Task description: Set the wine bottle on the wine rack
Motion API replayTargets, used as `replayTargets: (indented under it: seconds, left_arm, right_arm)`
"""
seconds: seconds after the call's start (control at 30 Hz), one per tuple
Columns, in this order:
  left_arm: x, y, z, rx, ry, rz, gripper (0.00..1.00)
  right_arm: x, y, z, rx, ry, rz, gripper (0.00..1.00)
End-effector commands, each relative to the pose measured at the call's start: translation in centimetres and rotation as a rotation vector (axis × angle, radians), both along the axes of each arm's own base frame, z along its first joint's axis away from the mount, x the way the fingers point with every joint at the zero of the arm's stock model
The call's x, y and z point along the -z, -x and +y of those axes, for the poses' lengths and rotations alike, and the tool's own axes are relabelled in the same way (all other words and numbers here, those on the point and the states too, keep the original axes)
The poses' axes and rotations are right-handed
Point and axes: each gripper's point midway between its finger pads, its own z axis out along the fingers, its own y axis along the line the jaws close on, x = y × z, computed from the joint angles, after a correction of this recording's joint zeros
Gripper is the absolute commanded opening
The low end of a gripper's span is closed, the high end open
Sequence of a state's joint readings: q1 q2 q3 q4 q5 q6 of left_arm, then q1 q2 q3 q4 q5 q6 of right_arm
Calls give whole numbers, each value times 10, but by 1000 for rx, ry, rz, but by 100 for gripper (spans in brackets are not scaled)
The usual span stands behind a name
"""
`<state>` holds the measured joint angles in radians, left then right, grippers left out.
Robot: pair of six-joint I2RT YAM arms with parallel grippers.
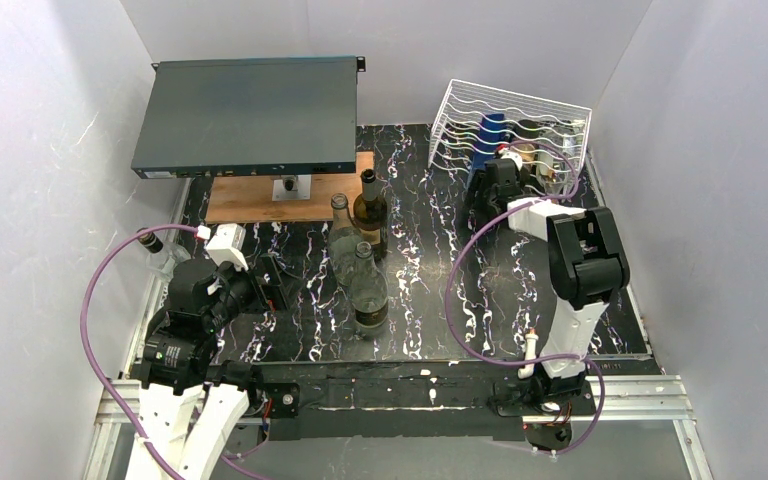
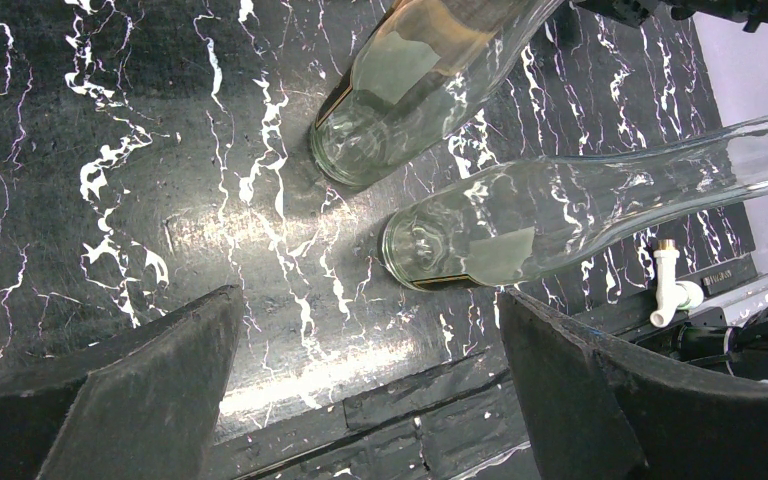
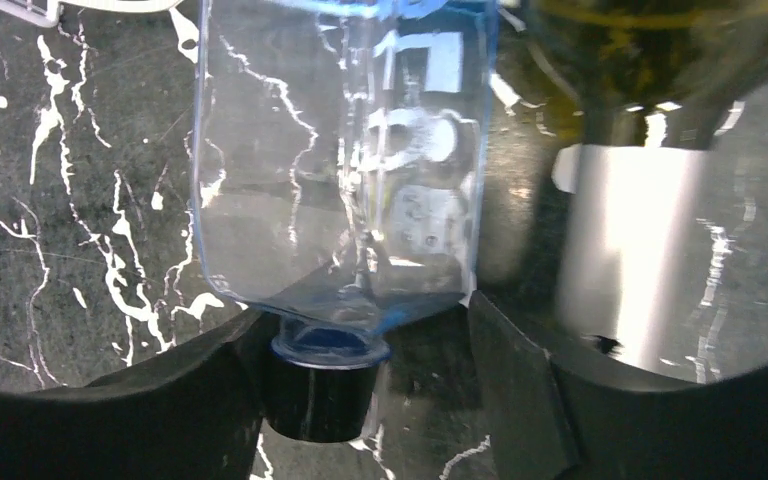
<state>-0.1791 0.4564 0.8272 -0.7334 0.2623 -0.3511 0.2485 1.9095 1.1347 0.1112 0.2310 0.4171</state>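
Though close, blue bottle (image 3: pixel 260 200) label (image 3: pixel 422 190) illegible

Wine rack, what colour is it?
The wine rack is white wire; the top external view shows it best.

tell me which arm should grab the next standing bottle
Left, likely: its open fingers face the standing clear bottles; the right fingers are at the wine rack, straddling the blue bottle's cap.

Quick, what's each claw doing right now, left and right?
Left claw: open, holding nothing.
Right claw: open around the blue bottle, at its black cap, not gripping it.
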Motion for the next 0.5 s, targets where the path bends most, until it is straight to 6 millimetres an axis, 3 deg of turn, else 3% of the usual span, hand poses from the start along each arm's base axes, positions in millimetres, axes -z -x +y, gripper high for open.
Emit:
replayTargets:
  seconds: [0.0,0.17,0.3,0.47]
  left_arm:
    - [0,-1,-2,19,-2,-5,99]
    - [0,-1,-4,26,0,-3,99]
    - [0,-1,-3,25,0,-5,99]
    - [1,-1,-4,27,-1,3,99]
  right_arm:
    - [-45,-2,-16,37,14,-99,78]
    - [-60,21,-18,6,25,-83,86]
    - [-86,31,-20,-15,29,-124,87]
    - [-135,5,-14,-58,53,-230,89]
